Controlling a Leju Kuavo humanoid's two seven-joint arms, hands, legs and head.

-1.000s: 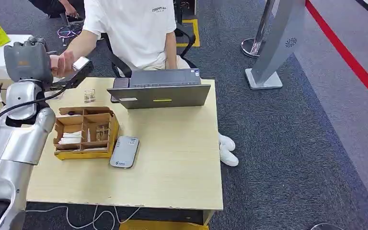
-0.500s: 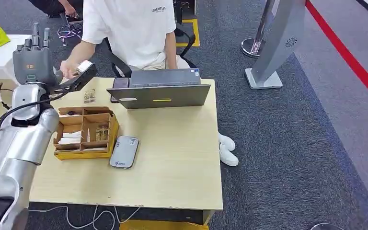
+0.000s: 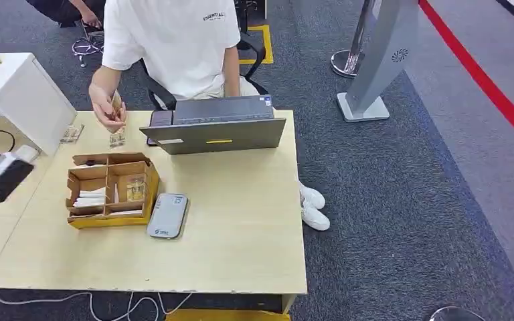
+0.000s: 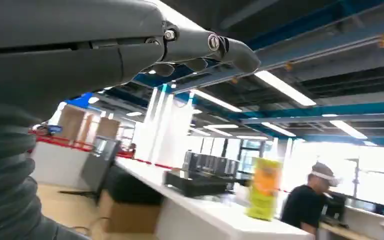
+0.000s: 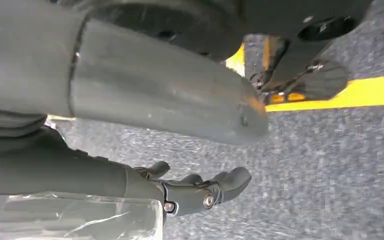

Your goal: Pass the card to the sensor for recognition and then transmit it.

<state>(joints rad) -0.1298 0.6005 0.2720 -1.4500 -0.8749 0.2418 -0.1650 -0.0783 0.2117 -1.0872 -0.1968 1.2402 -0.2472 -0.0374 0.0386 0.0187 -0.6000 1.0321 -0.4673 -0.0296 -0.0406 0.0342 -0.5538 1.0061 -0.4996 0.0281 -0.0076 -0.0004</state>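
Card (image 3: 116,101): held by a person's hand (image 3: 106,107) above the far-left part of the table (image 3: 241,221), just left of the laptop (image 3: 214,127). It is well apart from both robot hands; no robot finger touches it.

Left hand (image 4: 130,45): seen in the left wrist view, raised, w/ ceiling lights behind it. Fingers (image 4: 230,47) extend roughly straight, only slightly bent at the tips. Nothing lies between thumb and fingers; hand holds nothing. A dark part of the left arm shows at the left edge of the head view, beside the table.

Right hand (image 5: 145,150): seen in the right wrist view, hanging over grey carpet w/ a yellow floor line. Fingers (image 5: 220,187) lightly curled, apart from the thumb; nothing in the grasp.

Sensor (image 3: 168,215): grey, flat on the table, touching or just beside the near-right corner of the cardboard box (image 3: 110,189). The box has compartments w/ white items inside; contents too small to tell further.

Person: white shirt, seated behind the laptop.
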